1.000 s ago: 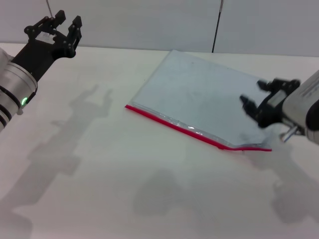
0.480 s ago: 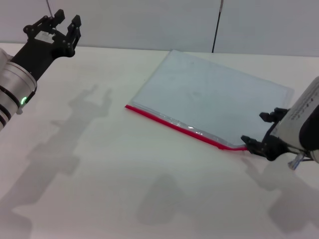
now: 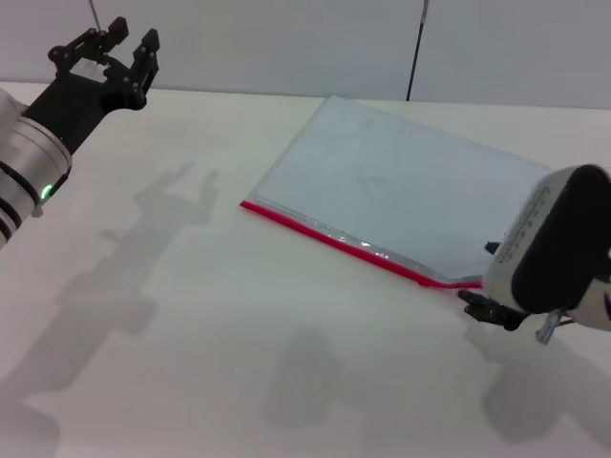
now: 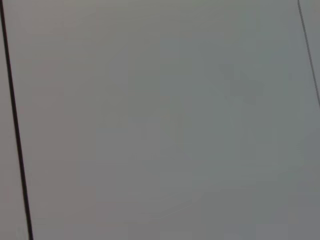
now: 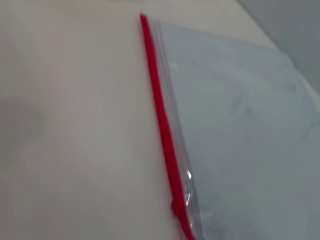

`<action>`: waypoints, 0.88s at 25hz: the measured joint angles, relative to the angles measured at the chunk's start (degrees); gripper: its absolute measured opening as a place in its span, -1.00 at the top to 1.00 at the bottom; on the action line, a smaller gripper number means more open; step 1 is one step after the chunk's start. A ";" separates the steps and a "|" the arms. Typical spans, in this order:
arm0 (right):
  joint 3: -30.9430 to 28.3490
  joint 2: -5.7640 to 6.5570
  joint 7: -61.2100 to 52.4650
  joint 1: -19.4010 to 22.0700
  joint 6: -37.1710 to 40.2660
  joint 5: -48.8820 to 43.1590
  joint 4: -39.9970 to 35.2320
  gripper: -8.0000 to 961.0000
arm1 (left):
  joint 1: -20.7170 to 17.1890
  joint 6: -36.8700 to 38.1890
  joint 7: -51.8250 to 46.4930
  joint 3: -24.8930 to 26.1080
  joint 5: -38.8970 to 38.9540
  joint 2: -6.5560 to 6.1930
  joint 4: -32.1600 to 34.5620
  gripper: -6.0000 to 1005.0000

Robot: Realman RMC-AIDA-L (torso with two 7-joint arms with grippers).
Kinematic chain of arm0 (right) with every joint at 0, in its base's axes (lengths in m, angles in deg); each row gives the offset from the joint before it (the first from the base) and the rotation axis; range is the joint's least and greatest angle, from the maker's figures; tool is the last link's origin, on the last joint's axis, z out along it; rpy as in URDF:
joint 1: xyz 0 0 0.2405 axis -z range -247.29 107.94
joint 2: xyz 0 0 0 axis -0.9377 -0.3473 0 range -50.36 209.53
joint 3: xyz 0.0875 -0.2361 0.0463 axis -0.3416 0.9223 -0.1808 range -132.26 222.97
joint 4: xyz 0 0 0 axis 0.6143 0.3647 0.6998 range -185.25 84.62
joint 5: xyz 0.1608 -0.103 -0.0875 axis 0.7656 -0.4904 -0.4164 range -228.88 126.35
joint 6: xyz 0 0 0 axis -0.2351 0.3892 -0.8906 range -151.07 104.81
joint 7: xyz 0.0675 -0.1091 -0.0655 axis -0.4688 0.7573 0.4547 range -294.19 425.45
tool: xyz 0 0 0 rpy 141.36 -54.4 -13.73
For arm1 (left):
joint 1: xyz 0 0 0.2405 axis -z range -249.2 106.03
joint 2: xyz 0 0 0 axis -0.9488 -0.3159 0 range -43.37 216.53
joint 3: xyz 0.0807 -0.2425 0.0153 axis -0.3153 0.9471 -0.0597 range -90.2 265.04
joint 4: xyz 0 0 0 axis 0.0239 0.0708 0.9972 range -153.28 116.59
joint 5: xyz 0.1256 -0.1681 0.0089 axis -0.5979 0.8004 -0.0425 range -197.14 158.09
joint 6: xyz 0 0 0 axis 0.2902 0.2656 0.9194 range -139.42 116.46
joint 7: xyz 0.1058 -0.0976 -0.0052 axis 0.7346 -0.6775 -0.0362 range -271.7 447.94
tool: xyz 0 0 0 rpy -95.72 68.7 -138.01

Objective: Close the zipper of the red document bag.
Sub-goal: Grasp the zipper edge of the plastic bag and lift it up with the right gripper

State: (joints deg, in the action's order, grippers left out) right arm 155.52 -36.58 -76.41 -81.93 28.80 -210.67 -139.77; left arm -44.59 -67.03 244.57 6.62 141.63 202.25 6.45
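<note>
The red document bag (image 3: pixel 410 191) lies flat on the white table, a pale blue-grey pouch set at an angle. Its zipper (image 3: pixel 334 236) is the bright red strip along the near long edge. My right gripper (image 3: pixel 482 305) sits low at the zipper's right end, mostly hidden behind its own wrist. In the right wrist view the zipper (image 5: pixel 162 125) runs away along the bag (image 5: pixel 240 130), with a small red bump close to the camera. My left gripper (image 3: pixel 107 52) hangs raised and open at the far left, well away from the bag.
The white table (image 3: pixel 191 315) stretches in front of and left of the bag. A grey wall with a dark vertical line (image 3: pixel 415 48) stands behind. The left wrist view shows only that wall.
My right arm came down and toward the front, from over the bag's right side to the zipper's right end; its wrist now covers that corner. The left arm stayed put.
</note>
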 joint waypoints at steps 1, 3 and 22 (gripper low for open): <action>0.00 0.00 0.00 0.00 0.00 0.00 0.00 -0.41 | 0.00 0.00 0.03 0.03 0.00 0.00 0.00 0.21; 1.50 -0.02 -3.10 -1.13 0.32 -3.23 1.36 -0.41 | 0.00 0.00 0.10 0.06 -0.01 -0.01 0.00 0.20; 2.15 0.07 -6.81 -5.68 -1.84 -6.50 8.75 -0.40 | -0.02 0.00 0.28 0.12 0.04 -0.01 0.08 0.20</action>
State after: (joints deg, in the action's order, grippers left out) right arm 157.66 -36.51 -83.23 -87.61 26.96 -217.17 -131.02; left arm -44.61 -67.02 244.86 6.75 141.67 202.24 6.53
